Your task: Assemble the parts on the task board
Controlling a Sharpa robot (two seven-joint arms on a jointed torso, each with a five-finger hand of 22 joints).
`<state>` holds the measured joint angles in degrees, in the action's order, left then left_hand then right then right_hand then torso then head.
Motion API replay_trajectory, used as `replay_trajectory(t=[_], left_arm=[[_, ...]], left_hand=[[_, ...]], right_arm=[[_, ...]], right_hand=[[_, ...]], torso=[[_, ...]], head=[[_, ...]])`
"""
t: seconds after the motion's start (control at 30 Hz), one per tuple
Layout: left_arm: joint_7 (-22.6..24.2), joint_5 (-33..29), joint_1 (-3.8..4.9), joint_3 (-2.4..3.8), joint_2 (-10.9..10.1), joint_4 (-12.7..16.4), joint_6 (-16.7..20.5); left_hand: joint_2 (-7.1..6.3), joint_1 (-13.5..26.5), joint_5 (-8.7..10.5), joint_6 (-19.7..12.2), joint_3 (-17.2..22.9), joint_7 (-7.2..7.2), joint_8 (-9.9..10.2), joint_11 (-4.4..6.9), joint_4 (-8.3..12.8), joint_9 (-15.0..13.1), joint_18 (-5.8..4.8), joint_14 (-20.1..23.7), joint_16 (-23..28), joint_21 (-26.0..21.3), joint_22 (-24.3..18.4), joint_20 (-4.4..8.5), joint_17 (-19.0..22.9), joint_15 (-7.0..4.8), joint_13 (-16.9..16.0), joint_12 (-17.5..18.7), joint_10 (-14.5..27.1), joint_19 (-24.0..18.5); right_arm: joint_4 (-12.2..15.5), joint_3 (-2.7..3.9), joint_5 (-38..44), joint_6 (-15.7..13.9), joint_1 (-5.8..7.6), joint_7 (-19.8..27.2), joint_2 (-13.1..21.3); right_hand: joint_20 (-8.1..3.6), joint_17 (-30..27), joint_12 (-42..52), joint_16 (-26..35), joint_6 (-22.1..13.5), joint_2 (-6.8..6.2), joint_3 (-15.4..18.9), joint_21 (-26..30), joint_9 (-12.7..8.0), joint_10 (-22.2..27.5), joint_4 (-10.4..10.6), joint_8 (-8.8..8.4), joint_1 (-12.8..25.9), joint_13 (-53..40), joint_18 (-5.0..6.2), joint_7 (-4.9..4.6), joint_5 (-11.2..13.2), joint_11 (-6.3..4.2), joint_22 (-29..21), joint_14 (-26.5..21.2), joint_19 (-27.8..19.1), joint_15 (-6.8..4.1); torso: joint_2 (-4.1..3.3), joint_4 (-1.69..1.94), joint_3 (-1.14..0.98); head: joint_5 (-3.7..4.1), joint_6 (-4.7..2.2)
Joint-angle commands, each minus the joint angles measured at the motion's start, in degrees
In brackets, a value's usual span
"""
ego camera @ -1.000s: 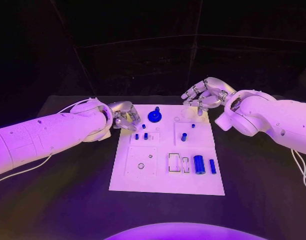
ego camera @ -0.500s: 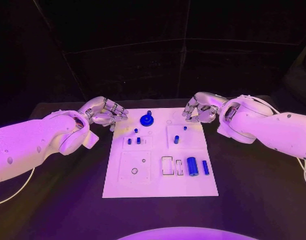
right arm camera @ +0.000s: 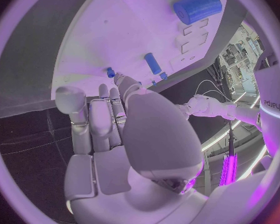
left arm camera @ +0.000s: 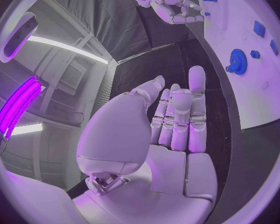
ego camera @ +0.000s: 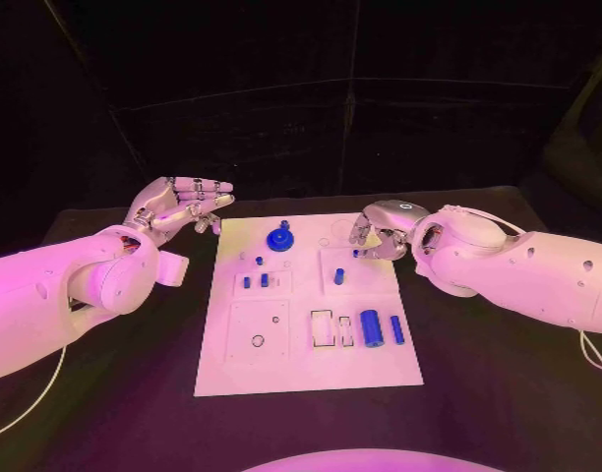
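Left robot hand (ego camera: 178, 205) open, empty, off task board's (ego camera: 308, 364) far-left corner; right robot hand (ego camera: 381, 229) at far-right edge, grip can't tell; blue parts (ego camera: 371, 327) on board w/ gear (ego camera: 280, 239); risk: right fingers knocking small pegs loose.

Both arms are smooth white shells, thick and rounded, each narrowing to a ring-shaped wrist collar. Small dark screw holes dot the left arm (ego camera: 46, 305) and the right arm (ego camera: 557, 280). A thin pale cable loops down from each forearm near the picture's lower corners. The left robot hand (ego camera: 176, 205) and the right robot hand (ego camera: 381, 228) are silver metal, built of short jointed segments with rounded pale fingertips (left arm camera: 196, 74) and a broad, smooth palm plate. Dark lettering shows on a white shell in the right wrist view.
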<state>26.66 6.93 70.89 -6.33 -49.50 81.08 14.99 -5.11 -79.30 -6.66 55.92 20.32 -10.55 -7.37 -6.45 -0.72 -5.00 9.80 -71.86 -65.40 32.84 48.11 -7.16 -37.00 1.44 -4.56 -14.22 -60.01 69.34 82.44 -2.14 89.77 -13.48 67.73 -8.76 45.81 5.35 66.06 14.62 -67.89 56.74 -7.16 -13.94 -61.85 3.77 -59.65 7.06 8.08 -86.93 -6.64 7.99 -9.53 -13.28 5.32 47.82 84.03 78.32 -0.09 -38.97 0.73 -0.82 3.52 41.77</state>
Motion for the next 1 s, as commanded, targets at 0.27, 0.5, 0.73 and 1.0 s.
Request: replay_trajectory(t=[0.27, 0.5, 0.73, 1.0], left_arm=[[5.45, -6.41, 0.03, 0.04, -0.15, 0.43, 2.85], [5.63, -6.83, 0.02, 0.04, -0.19, 0.55, 3.17], [5.46, -6.89, 0.03, 0.04, -0.43, 0.72, 2.87], [4.76, -6.9, 0.03, 0.04, -0.53, 0.78, 2.7]], left_hand=[[0.39, 0.14, 0.11, 0.51, -0.43, -0.04, -0.42, -0.03, -0.19, 0.1, 0.72, 0.43, 0.27, -0.34, -0.2, -0.05, 0.09, 0.07, -0.1, -0.46, -0.52, -0.35], [0.45, 0.04, 0.08, 0.47, -0.42, -0.03, -0.42, -0.01, -0.16, 0.14, 0.72, 0.48, 0.32, -0.39, -0.25, -0.04, 0.25, 0.06, -0.09, -0.52, -0.43, -0.34], [0.57, -0.14, 0.03, 0.45, -0.37, -0.02, -0.44, 0.01, -0.09, 0.19, 0.72, 0.51, 0.32, -0.45, -0.31, -0.01, 0.34, 0.03, -0.09, -0.61, -0.34, -0.32], [0.69, -0.2, 0.02, 0.31, -0.36, -0.11, -0.4, -0.06, -0.1, 0.28, 0.71, 0.66, 0.45, -0.54, -0.39, 0.0, 0.7, 0.05, -0.07, -0.68, -0.13, -0.31]], right_arm=[[-0.31, 0.03, 2.93, 2.19, -0.79, -1.48, -1.07], [-0.69, 0.03, 3.35, 2.78, -0.96, -1.91, -1.57], [-0.66, 0.03, 4.99, 3.5, -1.0, -3.39, -1.77], [-0.66, 0.03, 7.24, 3.55, -1.01, -4.7, -2.15]], right_hand=[[0.59, 0.37, -0.64, -0.71, 0.11, -0.72, -1.36, -0.97, 0.08, -0.05, -0.22, -0.72, 0.04, 0.77, -0.61, -0.41, 0.16, 0.46, 0.74, 2.44, -0.24, 0.4], [0.5, 1.04, -0.63, -1.89, 1.79, 0.04, -4.46, -2.9, 0.25, -1.7, -1.06, -0.95, -0.34, 1.64, -0.85, 0.01, 1.82, 0.07, 3.08, 2.54, 0.12, 0.11], [0.17, 1.47, -0.71, -3.0, 3.57, 0.54, -9.13, -5.13, 0.26, -3.6, -2.44, -1.37, -0.07, 2.37, -1.21, 0.34, 4.85, -0.37, 5.75, 2.6, 0.51, -0.2], [-0.07, 0.91, -0.35, -3.11, 5.38, 0.72, -12.21, -9.73, 0.41, -5.46, -4.1, -1.37, 0.44, 2.34, -2.3, 0.8, 6.0, -0.86, 12.24, 2.52, 2.31, -0.54]], torso=[[-0.13, -0.11, -0.06], [-0.06, 0.0, -0.02], [0.02, 0.0, -0.04], [-0.01, 0.03, -0.05]], head=[[-0.14, 0.27], [-0.06, 0.56], [-0.02, 0.74], [0.18, 1.02]])
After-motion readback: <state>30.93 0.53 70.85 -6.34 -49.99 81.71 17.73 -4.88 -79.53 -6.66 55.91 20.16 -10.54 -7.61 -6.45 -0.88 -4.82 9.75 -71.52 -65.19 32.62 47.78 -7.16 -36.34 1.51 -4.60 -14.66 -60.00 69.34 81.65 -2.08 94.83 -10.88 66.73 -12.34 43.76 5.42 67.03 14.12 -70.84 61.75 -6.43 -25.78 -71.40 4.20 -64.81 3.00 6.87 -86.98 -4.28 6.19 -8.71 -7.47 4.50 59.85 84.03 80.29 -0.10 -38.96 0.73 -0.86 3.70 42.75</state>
